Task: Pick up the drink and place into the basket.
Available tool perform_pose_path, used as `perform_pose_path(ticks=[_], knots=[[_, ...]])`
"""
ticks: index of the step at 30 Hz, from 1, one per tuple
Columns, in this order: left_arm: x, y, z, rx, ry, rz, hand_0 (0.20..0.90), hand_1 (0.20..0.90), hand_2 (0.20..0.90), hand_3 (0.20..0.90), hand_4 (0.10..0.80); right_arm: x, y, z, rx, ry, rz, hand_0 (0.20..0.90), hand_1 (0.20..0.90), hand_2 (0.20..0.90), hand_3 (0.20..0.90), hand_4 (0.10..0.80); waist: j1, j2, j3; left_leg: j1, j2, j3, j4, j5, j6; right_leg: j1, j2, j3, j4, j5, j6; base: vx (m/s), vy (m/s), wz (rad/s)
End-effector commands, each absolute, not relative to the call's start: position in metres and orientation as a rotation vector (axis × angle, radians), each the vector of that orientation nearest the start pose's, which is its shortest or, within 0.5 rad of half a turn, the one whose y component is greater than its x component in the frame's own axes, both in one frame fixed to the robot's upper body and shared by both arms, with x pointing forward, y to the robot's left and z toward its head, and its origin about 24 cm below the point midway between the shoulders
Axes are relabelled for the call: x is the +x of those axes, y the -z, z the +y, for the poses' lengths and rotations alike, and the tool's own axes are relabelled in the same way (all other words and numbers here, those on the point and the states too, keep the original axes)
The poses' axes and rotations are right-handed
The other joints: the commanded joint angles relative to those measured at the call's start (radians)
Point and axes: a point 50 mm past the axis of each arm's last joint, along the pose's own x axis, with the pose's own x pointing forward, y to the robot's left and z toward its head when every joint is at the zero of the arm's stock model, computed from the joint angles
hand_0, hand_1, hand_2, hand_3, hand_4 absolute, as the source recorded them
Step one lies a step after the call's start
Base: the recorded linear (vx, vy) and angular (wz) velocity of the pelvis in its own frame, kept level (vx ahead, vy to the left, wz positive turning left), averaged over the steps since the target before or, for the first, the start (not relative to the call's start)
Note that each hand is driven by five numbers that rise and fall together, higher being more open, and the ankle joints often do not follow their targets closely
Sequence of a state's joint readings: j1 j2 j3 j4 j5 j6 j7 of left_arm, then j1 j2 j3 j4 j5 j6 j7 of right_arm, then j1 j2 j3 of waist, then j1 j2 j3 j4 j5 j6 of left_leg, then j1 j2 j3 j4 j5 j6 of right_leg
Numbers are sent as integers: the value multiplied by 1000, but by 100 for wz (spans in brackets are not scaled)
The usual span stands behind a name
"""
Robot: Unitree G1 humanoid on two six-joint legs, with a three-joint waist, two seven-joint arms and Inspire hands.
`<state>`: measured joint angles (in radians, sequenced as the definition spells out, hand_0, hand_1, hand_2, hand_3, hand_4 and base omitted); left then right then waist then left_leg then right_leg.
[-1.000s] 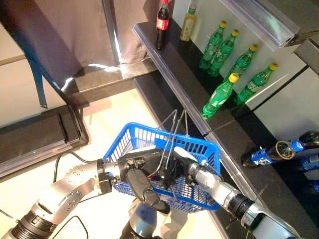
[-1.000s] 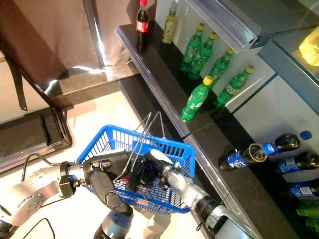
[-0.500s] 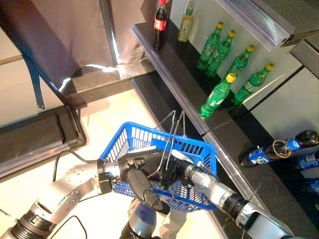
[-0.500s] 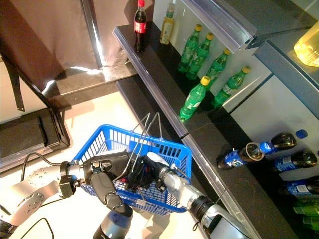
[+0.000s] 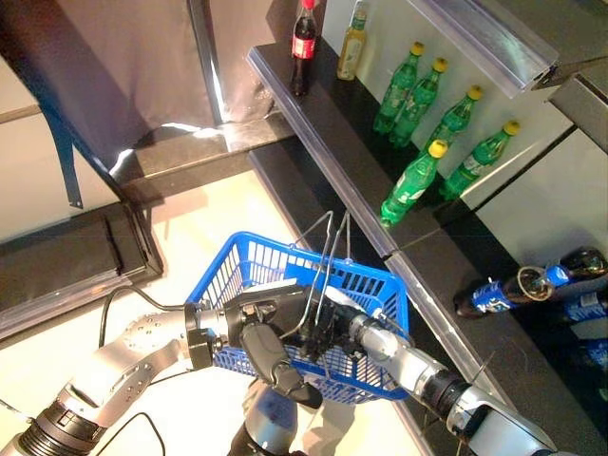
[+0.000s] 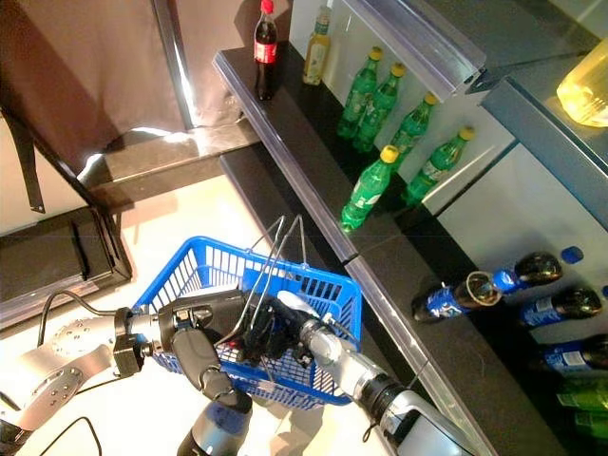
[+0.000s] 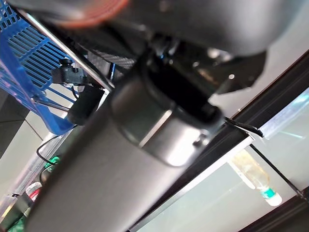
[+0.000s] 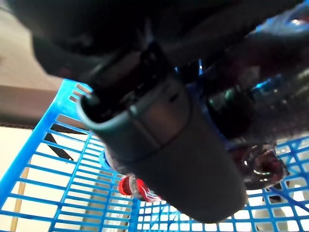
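Observation:
A blue wire basket (image 5: 249, 249) hangs in front of me by its two metal handles (image 5: 328, 255), and my left hand (image 5: 261, 344) is shut on them from the left. My right hand (image 5: 353, 321) reaches down inside the basket from the right, its white thumb cover uppermost. In the right wrist view its thumb and fingers (image 8: 241, 111) are open, and a dark drink bottle with a red label (image 8: 133, 188) lies free low against the basket's mesh. In the eye views the hand hides most of the bottle.
A black shelf edge (image 5: 323, 133) runs diagonally just right of the basket. On it stand several green bottles (image 5: 410, 185), a cola bottle (image 5: 302, 43) and a yellow bottle (image 5: 352, 43). Dark bottles (image 5: 503, 290) stand on the same shelf at right. A dark platform (image 5: 66, 256) lies at left.
My right hand, now open, has sunk a little deeper into the basket. The left hand and the basket have stayed in place; the view has shifted slightly.

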<state>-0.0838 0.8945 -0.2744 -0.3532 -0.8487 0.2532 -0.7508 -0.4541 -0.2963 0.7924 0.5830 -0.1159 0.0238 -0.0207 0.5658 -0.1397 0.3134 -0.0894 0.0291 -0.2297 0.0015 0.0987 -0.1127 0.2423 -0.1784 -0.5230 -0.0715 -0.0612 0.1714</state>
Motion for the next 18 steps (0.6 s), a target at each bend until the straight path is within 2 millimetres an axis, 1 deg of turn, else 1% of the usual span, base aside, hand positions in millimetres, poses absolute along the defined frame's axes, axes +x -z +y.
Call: perform_pose_path(ticks=[1, 6, 7, 10, 12, 13, 17, 18], knots=[[173, -222, 111, -291, 1596, -722, 300, 300, 300, 200, 100, 284, 4, -56, -687, -649, 98, 900, 900, 900, 900, 800, -18, 32, -252, 60, 27, 5, -89, -12, -5, -50, -17, 17, 66, 68, -13, 12, -22, -6], [177, -220, 113, -294, 1527, -724, 300, 300, 300, 200, 100, 286, -2, -56, -666, -636, 78, 900, 900, 900, 900, 800, -23, 35, -250, 63, 29, 12, -89, -14, -4, -52, -19, 23, 64, 69, -13, 3, -13, -6], [180, -219, 115, -300, 1459, -721, 300, 300, 300, 200, 100, 287, -7, -56, -643, -623, 66, 900, 900, 900, 900, 800, -27, 36, -250, 64, 30, 15, -89, -14, -3, -53, -19, 27, 63, 69, -13, 13, -17, -14], [185, -216, 121, -321, 1368, -713, 300, 300, 300, 200, 100, 289, -16, -56, -600, -598, 35, 900, 900, 900, 900, 800, -31, 36, -248, 67, 31, 21, -89, -16, -1, -51, -20, 31, 61, 72, -11, 18, -23, -14], [187, -214, 124, -332, 1323, -716, 300, 300, 300, 200, 100, 290, -21, -57, -581, -587, 14, 900, 900, 900, 900, 800, -34, 36, -247, 69, 31, 24, -89, -17, 0, -51, -20, 34, 58, 72, -11, 6, -17, -9], [188, -213, 128, -344, 1281, -719, 300, 300, 300, 200, 100, 291, -27, -58, -560, -576, -8, 900, 900, 900, 900, 800, -36, 38, -245, 70, 31, 25, -89, -17, 1, -51, -20, 37, 57, 72, -11, -2, -7, -4], [190, -211, 132, -349, 1228, -721, 300, 300, 300, 200, 100, 292, -33, -59, -538, -562, -31, 900, 900, 900, 900, 800, -39, 39, -244, 72, 32, 28, -89, -18, 2, -50, -21, 39, 55, 72, -10, 1, -2, -8], [193, -209, 135, -349, 1180, -724, 300, 300, 300, 200, 100, 293, -38, -59, -527, -553, -52, 900, 900, 900, 900, 800, -43, 41, -242, 74, 32, 31, -89, -19, 4, -49, -23, 40, 54, 71, -9, 0, 0, 0]])
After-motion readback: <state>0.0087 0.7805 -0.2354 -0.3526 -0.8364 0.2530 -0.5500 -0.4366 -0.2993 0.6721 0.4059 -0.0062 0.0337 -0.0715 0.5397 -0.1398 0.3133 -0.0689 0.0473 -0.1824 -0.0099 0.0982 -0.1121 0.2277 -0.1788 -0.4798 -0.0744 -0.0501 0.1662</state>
